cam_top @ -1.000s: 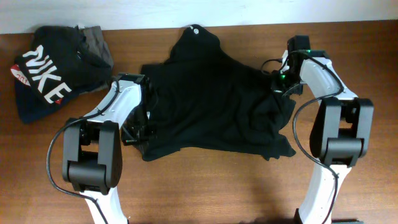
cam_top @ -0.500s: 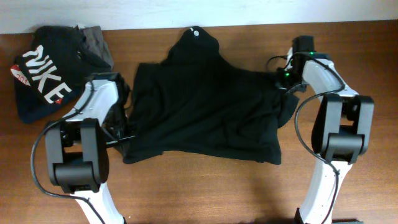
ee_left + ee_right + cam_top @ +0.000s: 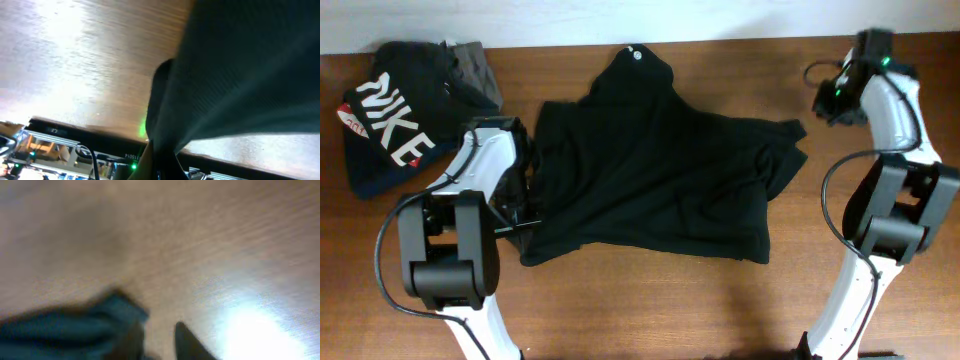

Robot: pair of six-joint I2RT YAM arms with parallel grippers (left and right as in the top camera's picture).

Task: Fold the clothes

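Mid-table, the black T-shirt is lying spread and rumpled, not yet folded. A sleeve, w/ the white mark, is pointing at the far edge and the hem is running along the near side. The R sleeve is lying bunched.

L gripper is sitting right at the shirt's L edge, at the near corner, touching cloth. On the L wrist view, fabric is draping across the lens and running down into the fingertips. I'm reading the jaws as closed tight and pinching that edge, though the pinch point itself is hiding under cloth.

R gripper is hanging toward the far R of the table, apart from the shirt and carrying nothing. Its own view is blurring badly, but two dark fingers are showing w/ a narrow strip of wood btwn them, so the jaws are standing slightly parted and empty. A dark fold of shirt is showing near one finger, at the frame's lower L. The shirt is lying toward table ctr from this gripper, R sleeve being the closest bit.

For the coming fold, L arm is on the cloth, while R arm is needing to travel in toward the R sleeve or hem corner.

Far L, the NIKE garment and grey garment are sitting piled, apart from the shirt.
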